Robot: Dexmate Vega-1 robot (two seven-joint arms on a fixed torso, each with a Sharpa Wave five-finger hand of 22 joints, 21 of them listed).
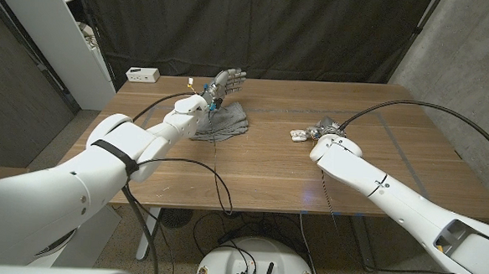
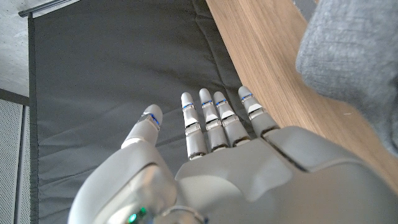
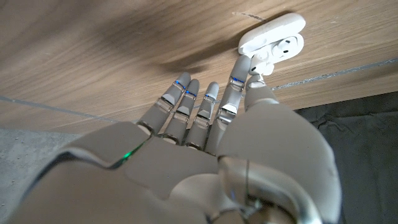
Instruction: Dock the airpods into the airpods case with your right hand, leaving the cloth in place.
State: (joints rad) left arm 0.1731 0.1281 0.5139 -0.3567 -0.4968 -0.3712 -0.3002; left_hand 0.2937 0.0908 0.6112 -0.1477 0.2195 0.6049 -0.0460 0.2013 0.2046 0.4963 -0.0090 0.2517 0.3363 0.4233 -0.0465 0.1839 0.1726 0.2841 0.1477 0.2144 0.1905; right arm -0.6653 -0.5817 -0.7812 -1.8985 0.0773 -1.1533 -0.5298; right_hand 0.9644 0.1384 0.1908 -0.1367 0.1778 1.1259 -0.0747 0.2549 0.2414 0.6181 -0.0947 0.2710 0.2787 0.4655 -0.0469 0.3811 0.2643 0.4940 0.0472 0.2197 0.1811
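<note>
Right hand: pinches a white earbud between thumb and a fingertip, just beside the open airpods case.
Case location: on the wooden table, well apart from the grey cloth.
Left hand: empty, fingers spread, raised over the cloth.
Risk: a misaligned stem could tip or push the light case.
Case axis: lies along the table surface; lid hinged open sideways.

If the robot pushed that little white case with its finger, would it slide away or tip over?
Probably slide. The airpods case lies open on the smooth wooden table, and its glossy shell looks slippery. It looks small and light beside the right hand, so a nudge might spin it. It lies low, so tipping seems unlikely.
</note>
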